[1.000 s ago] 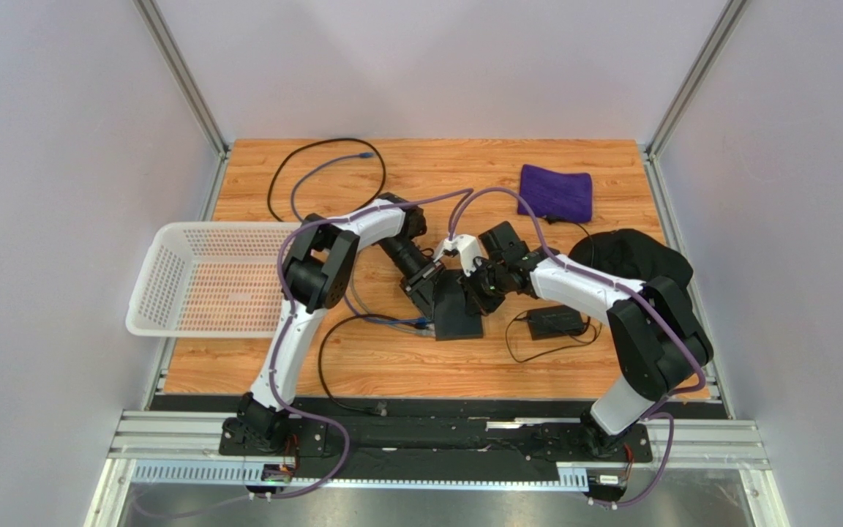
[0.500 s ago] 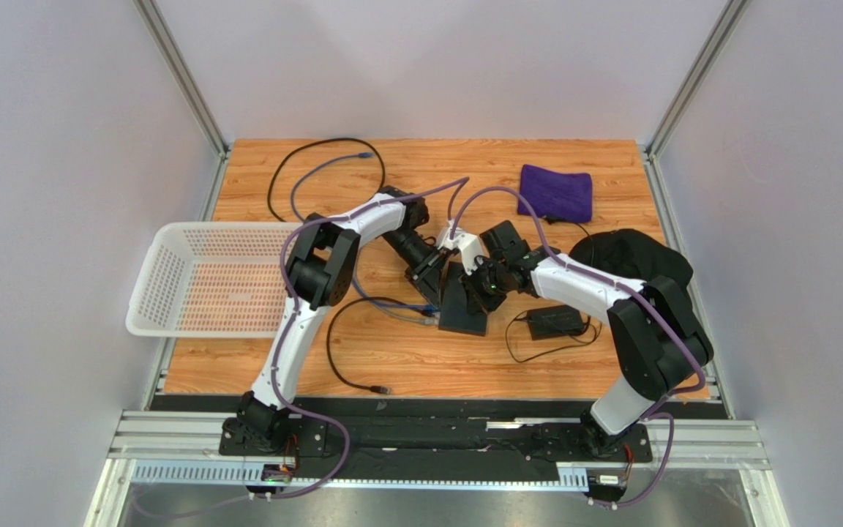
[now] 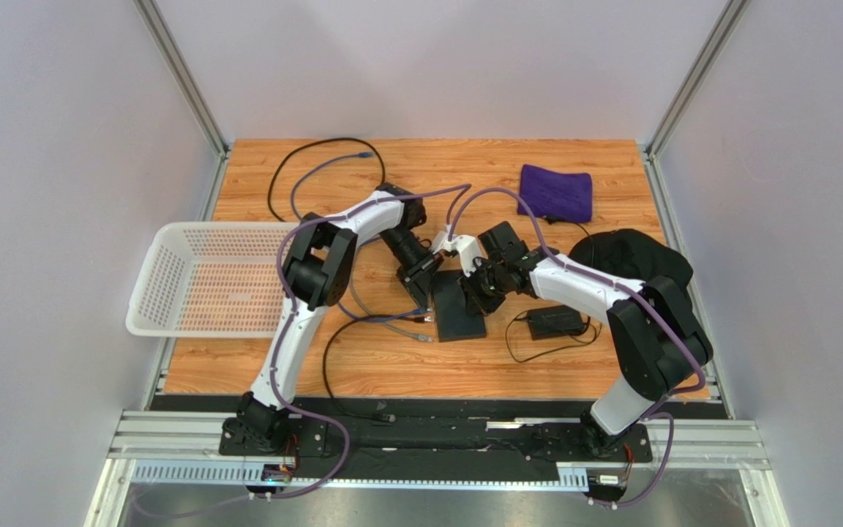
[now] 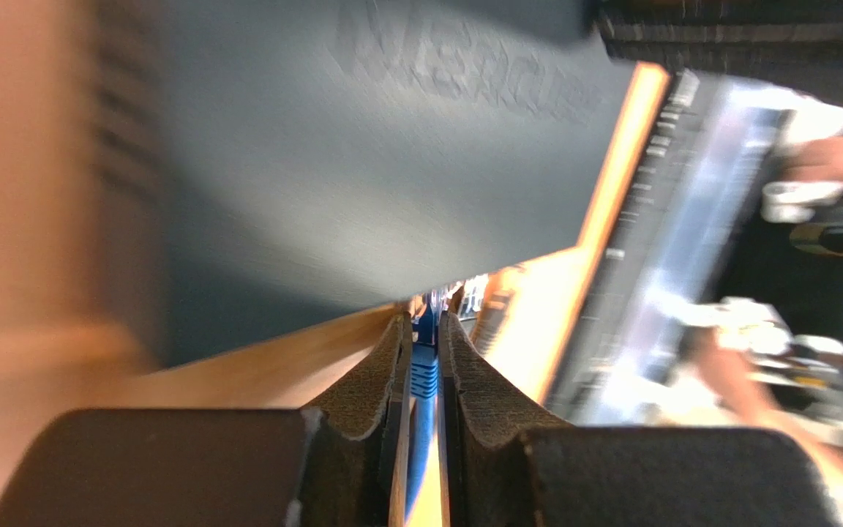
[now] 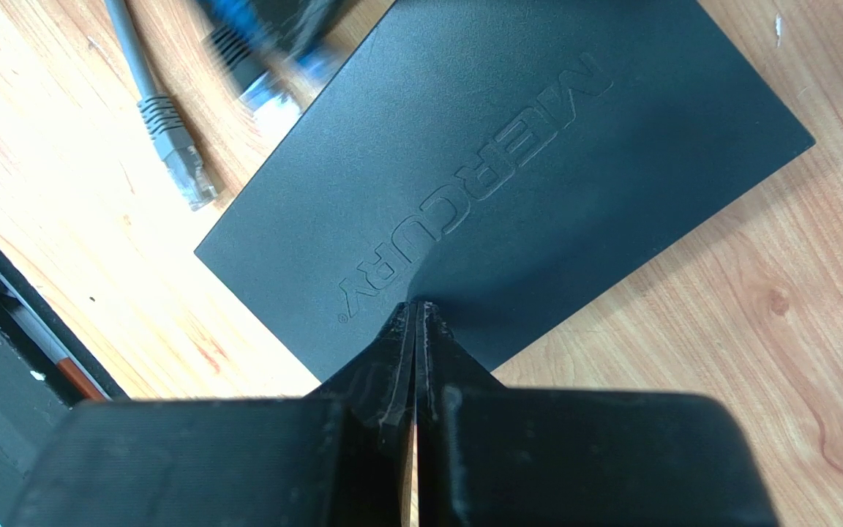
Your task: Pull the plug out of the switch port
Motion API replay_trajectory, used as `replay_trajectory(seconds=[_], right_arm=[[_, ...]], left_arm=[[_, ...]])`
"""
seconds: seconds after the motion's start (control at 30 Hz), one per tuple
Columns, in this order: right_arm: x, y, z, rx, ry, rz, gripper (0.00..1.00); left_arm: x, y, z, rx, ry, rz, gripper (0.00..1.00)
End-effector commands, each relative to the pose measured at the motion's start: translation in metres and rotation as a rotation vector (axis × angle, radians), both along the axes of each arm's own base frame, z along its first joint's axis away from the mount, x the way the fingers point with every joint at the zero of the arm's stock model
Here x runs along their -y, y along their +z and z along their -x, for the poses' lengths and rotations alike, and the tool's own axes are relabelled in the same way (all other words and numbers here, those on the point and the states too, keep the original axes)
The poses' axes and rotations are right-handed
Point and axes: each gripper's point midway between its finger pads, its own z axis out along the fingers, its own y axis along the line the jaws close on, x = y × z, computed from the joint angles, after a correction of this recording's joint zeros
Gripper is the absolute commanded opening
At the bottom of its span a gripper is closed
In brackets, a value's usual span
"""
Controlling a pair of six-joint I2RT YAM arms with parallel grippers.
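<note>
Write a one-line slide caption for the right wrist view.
Right gripper, shut, above black MERCURY switch; grey plug loose on wood, blurred blue plug at its edge.

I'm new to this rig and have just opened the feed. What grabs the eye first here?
Centre stage is the black MERCURY switch: the right gripper, shut, rests on one edge, while the left gripper is shut on a blue cable at the switch's side. A white mesh basket sits far left, and a purple cloth lies at the back right.
</note>
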Motion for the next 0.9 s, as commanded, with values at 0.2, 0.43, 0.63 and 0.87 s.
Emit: replay_trajectory(seconds=[0.2, 0.43, 0.63, 0.87], right_arm=[[0.017, -0.022, 0.01, -0.037, -0.003, 0.087, 0.0], [0.016, -0.024, 0.01, -0.046, -0.001, 0.088, 0.0], [0.014, -0.023, 0.006, -0.036, 0.0, 0.083, 0.0], [0.014, -0.023, 0.007, -0.029, 0.0, 0.079, 0.0]], left_arm=[[0.001, 0.016, 0.014, -0.076, -0.033, 0.069, 0.0], [0.017, 0.054, -0.011, 0.073, 0.013, 0.16, 0.0], [0.019, 0.087, -0.031, 0.15, 0.06, 0.207, 0.0], [0.022, 0.131, -0.031, 0.094, 0.112, 0.323, 0.0]])
